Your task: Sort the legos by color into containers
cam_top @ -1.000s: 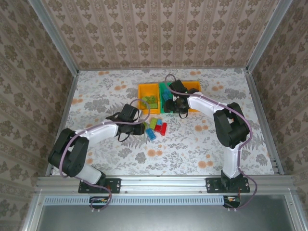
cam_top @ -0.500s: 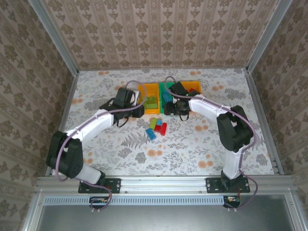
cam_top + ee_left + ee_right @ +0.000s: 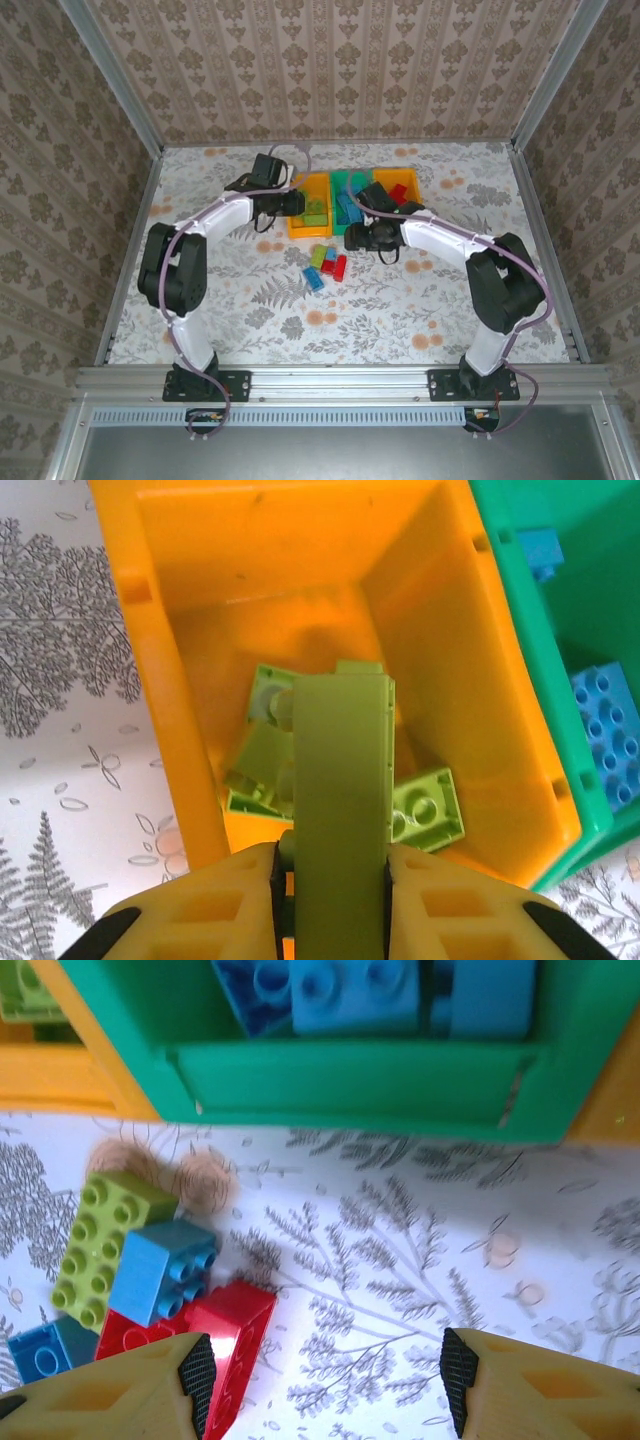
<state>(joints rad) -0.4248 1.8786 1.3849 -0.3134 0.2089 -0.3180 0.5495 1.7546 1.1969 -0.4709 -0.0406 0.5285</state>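
My left gripper (image 3: 335, 868) is shut on a long lime green lego (image 3: 340, 770), holding it over the left orange-yellow container (image 3: 250, 550), where other lime legos (image 3: 428, 805) lie. In the top view this gripper (image 3: 290, 204) hangs at that container (image 3: 312, 184). Beside it stands the green container (image 3: 345, 180) with blue legos (image 3: 350, 990), then a second orange-yellow container (image 3: 385, 176) with red ones (image 3: 398, 192). My right gripper (image 3: 327, 1380) is open and empty over bare table, just in front of the green container (image 3: 350, 1080). Its left finger is next to a red lego (image 3: 235, 1325).
A small loose pile (image 3: 326, 262) lies on the flowered table in front of the containers: a lime lego (image 3: 100, 1245), a blue one (image 3: 160, 1270), another blue one (image 3: 40, 1350) and red ones. Patterned walls and metal rails ring the table.
My left arm swung from the loose pile up and back to the left orange-yellow container, carrying the lime lego. My right gripper drew back from the green container toward the pile.
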